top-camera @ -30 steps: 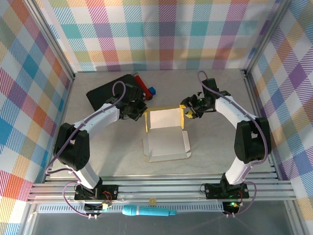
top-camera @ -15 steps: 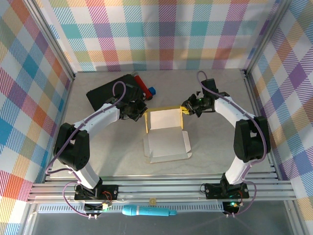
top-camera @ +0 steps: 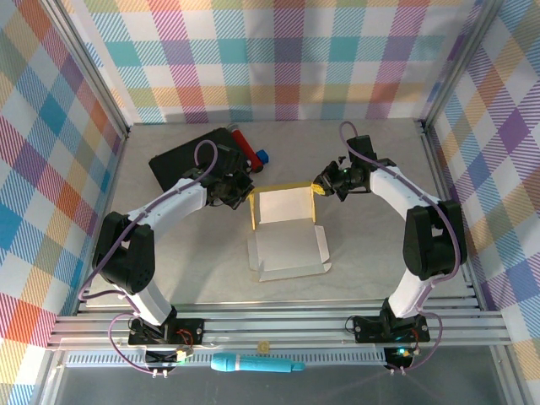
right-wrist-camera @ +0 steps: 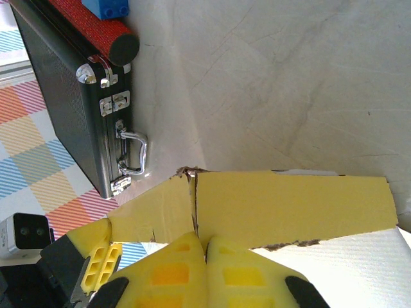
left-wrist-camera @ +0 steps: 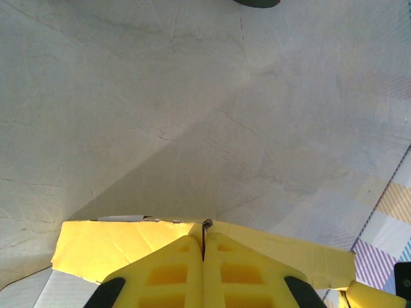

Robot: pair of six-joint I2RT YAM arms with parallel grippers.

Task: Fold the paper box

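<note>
Box (top-camera: 287, 240) half-folded: left gripper (top-camera: 248, 197) and right gripper (top-camera: 319, 189) each clamp tight on an upright yellow side wall. Next move likely needs both walls creased evenly.

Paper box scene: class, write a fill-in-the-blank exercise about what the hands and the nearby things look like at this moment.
1. The paper box is whitish inside and ____ outside.
2. ____ hands, the left hand and the right hand, pinch raised flaps of the box.
3. The case with the metal handle is coloured ____.
4. A small blue block lies next to a ____ cylinder.

Missing words: yellow; Both; black; red.
</note>
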